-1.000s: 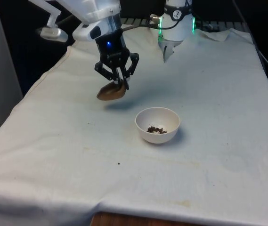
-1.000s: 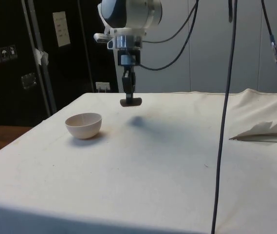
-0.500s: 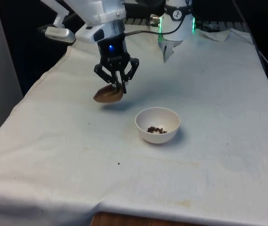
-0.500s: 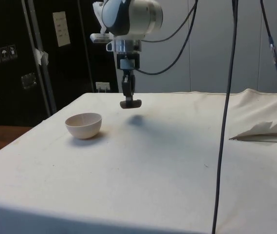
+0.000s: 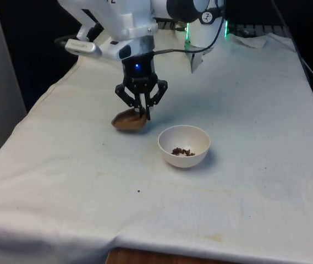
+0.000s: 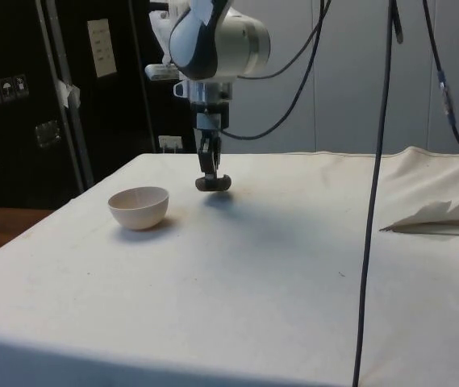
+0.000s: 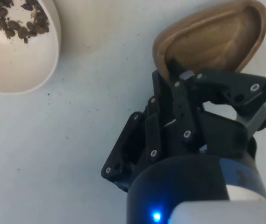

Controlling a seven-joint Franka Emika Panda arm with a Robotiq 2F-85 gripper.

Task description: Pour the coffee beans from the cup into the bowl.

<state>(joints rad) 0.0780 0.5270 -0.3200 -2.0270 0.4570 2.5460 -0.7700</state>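
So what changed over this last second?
The tool, shut on the rim of the brown cup, carried it down toward the cloth, still just above it, beside the bowl on the front view's left. The grip held. The bowl and its beans stayed put.

I see the cup [image 5: 127,120] in my tool [image 5: 143,114], just off the front view's left of the bowl [image 5: 184,145] holding beans [image 5: 182,151].

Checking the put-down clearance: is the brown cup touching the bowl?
Apart. In the front view a strip of white cloth shows between the brown cup and the bowl; the wrist view shows the same gap.
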